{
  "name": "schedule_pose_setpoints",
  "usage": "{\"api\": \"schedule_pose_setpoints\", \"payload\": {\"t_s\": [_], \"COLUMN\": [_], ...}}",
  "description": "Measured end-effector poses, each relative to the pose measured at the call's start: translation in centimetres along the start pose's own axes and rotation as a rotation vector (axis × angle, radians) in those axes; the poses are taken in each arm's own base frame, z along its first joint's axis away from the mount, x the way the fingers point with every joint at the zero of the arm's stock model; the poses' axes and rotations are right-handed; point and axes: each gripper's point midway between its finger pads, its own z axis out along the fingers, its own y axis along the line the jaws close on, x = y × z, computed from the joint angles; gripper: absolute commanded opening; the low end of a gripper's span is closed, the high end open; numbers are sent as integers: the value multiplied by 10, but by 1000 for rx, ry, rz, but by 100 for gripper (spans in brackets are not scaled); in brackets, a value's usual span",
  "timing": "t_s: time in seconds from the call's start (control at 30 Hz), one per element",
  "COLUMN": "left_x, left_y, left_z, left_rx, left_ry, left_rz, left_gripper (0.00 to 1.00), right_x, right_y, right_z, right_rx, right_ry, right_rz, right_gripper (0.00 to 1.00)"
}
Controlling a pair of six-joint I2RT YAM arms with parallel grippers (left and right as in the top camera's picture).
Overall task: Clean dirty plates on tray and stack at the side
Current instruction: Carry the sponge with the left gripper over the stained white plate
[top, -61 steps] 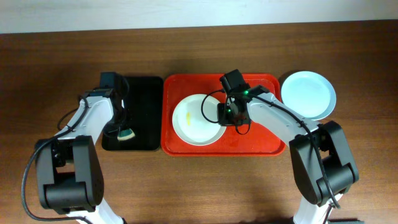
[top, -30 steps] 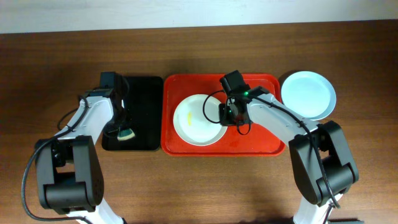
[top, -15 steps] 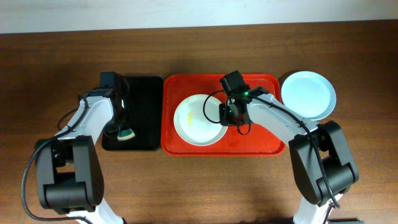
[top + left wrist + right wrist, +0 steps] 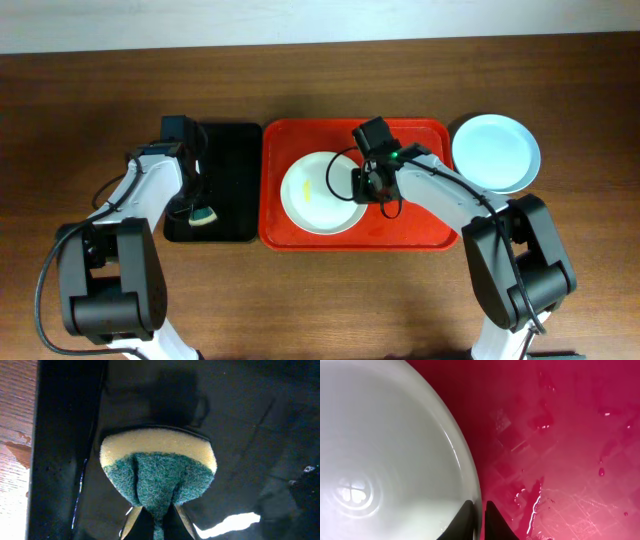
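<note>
A white plate (image 4: 315,195) with a small yellow smear lies on the red-orange tray (image 4: 420,235). My right gripper (image 4: 365,185) is shut on the plate's right rim. The right wrist view shows one finger on each side of the rim (image 4: 479,510), with the white plate (image 4: 385,450) to the left and the wet tray (image 4: 560,435) to the right. A light blue plate (image 4: 495,150) sits on the table right of the tray. I cannot make out a mint green plate. My left gripper (image 4: 203,212) is shut on a green and yellow sponge (image 4: 157,467), its fingertips (image 4: 158,520) pinching it.
A narrower black tray (image 4: 230,170) lies left of the red tray, and the sponge hangs over its wet surface (image 4: 240,420). A wall runs along the table's far edge.
My right wrist has shifted very slightly left while still holding the plate rim. The left arm and the sponge have not moved.
</note>
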Motion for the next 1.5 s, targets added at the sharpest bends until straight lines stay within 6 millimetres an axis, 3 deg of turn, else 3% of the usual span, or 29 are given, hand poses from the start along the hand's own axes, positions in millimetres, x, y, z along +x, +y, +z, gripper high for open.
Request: {"api": "schedule_pose_setpoints", "payload": {"t_s": [0.13,0.7,0.83,1.0,1.1,1.33,1.5], "left_x": [0,-8,-26,-66,-76,-66,-72], "left_y": [0,-2,-4,-8,-8,-5,-9], "left_z": [0,-6,-35,-103,-131,-140,-157], "left_rx": [0,9,26,65,76,62,61], "left_ry": [0,-40,-129,-374,-456,-409,-433], "left_rz": [0,81,108,135,144,182,218], "left_gripper": [2,0,0,0,0,0,0], "right_x": [-1,-6,-5,-2,0,2,2], "right_y": [0,10,10,15,23,28,29], "right_z": [0,0,1,2,2,1,1], "right_rx": [-2,-53,-56,-86,-133,-166,-171], "right_ry": [-4,-22,-20,-11,4,11,14], "right_rz": [0,-2,-3,-2,-3,-5,-5], "right_gripper": [4,4,4,4,4,4,4]}}
